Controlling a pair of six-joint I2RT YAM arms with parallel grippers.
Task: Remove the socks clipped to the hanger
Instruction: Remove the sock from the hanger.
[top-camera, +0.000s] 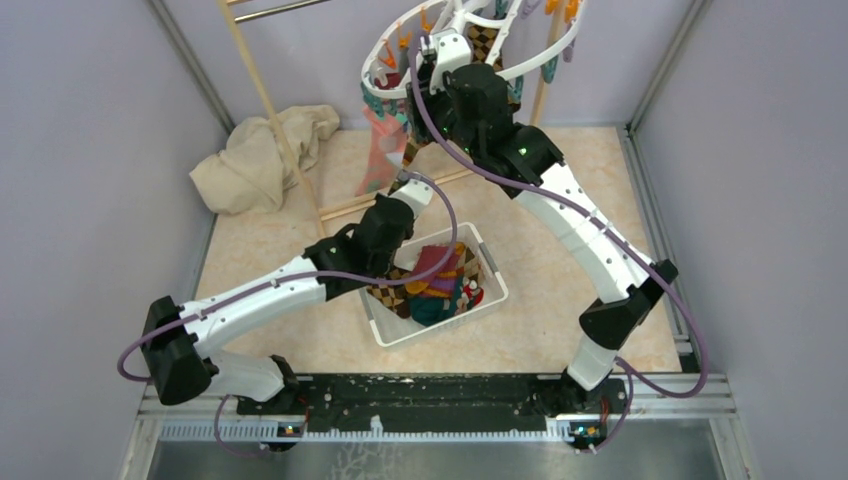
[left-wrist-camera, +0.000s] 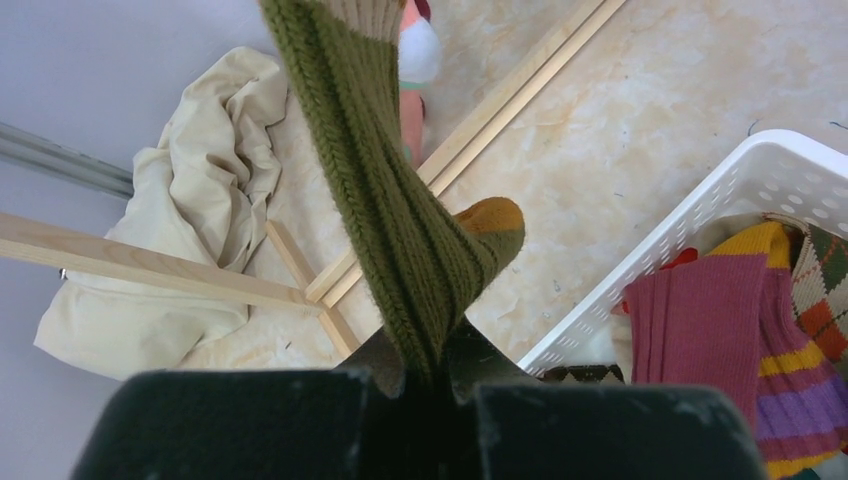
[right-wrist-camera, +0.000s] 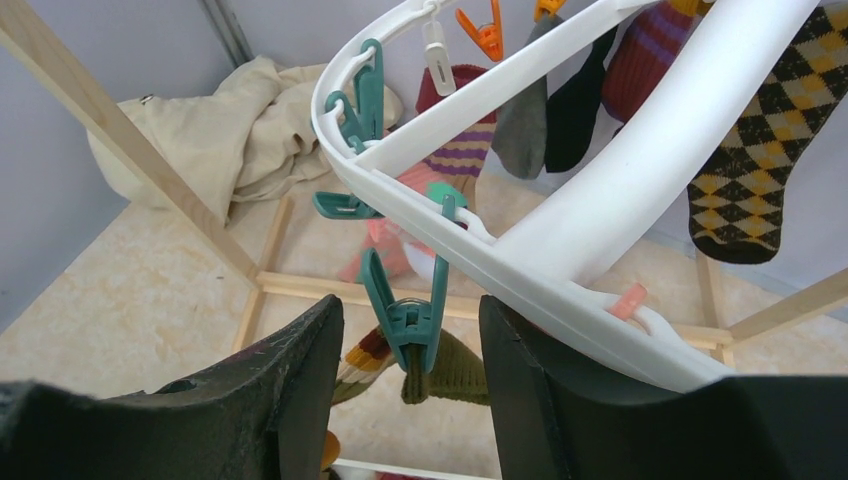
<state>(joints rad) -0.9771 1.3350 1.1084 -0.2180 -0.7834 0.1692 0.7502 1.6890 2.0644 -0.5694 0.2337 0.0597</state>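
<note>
Pale marbled tabletop (top-camera: 545, 335), white oval hanger (right-wrist-camera: 590, 215) above it, socks (right-wrist-camera: 745, 170) pegged along hanger's bars, olive sock (left-wrist-camera: 390, 220) hanging from teal peg (right-wrist-camera: 405, 320) at hanger's rim, right gripper (right-wrist-camera: 412, 345) spread wide astride that peg, left gripper (left-wrist-camera: 425, 390) below hanger, clamped on olive sock, white basket (left-wrist-camera: 690, 225) underneath hanger.

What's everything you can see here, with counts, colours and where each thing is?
hanger: one, white, raised at far centre
pegs: many, teal and orange, on the hanger
hanging socks: several, argyle, grey, dark, striped, clipped to the hanger
green sock: one, olive, under a teal peg
basket: one, white, mid table
basket socks: several, maroon, striped, argyle, inside the basket
cloth: one, cream, far left
wooden rack: one, pale, far side
table: one, beige marble
left gripper: black, shut on the green sock
right gripper: black, open either side of a teal peg
</note>
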